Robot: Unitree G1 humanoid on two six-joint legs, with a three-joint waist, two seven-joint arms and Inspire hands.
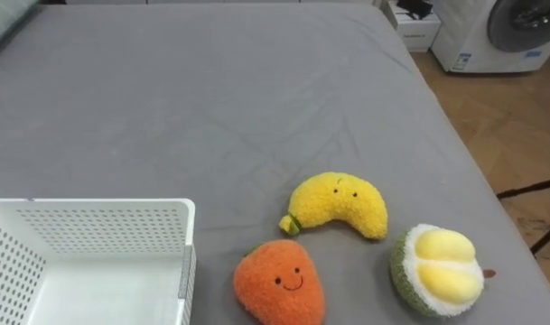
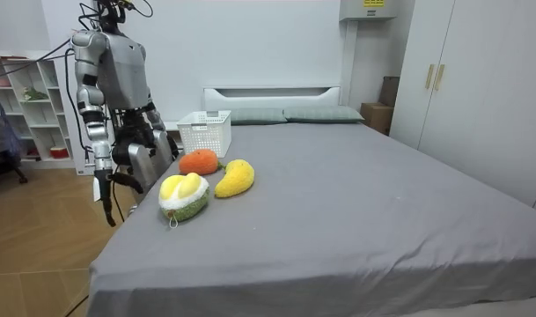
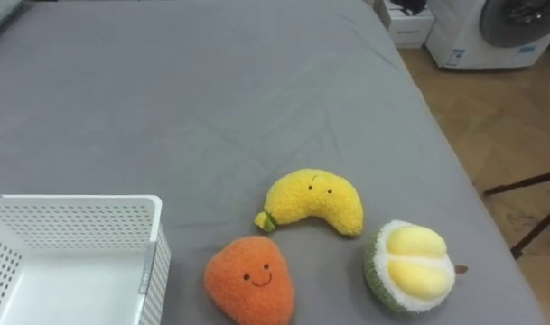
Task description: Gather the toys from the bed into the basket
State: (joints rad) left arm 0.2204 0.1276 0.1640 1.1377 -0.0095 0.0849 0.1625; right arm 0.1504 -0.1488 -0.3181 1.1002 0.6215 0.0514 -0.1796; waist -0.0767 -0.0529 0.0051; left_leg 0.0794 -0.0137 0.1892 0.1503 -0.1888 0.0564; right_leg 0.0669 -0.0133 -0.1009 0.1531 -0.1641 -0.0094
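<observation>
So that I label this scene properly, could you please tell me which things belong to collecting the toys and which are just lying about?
Part of the job:
yellow banana plush
orange smiling plush
durian plush
white basket
grey bed

Just lying about:
washing machine
pillows
shelf unit
wardrobe

Soft, even indoor light covers the grey bed (image 1: 211, 99), bright with no glare. The banana toy (image 1: 340, 204), the orange toy (image 1: 280, 282) and the durian toy (image 1: 437, 269) cast only faint, short shadows on the sheet. The white basket (image 1: 103, 226) shows pale and evenly lit, as does the room view's white wall (image 2: 250, 44).
</observation>
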